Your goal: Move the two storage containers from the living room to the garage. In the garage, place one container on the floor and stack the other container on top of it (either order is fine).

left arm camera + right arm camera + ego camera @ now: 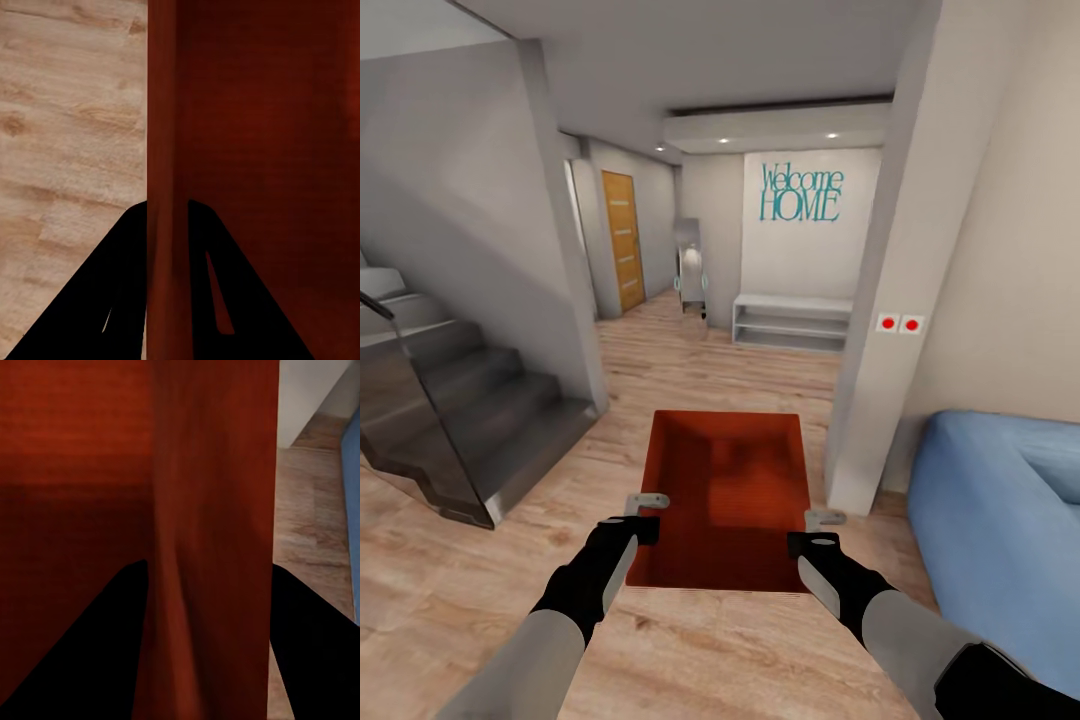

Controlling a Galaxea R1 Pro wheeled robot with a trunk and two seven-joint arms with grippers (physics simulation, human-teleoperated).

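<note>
Both grippers, left (648, 512) and right (822, 528), clench opposite walls of 1 red-orange rectangular plastic bin (725, 495) above the light wood-plank floor (690, 640).

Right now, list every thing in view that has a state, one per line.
storage container: open-topped, empty, upright, gripped at both side walls.
left gripper: shut on the container's left wall.
right gripper: shut on the container's right wall.
wooden door: closed.
shelf unit: empty.
</note>
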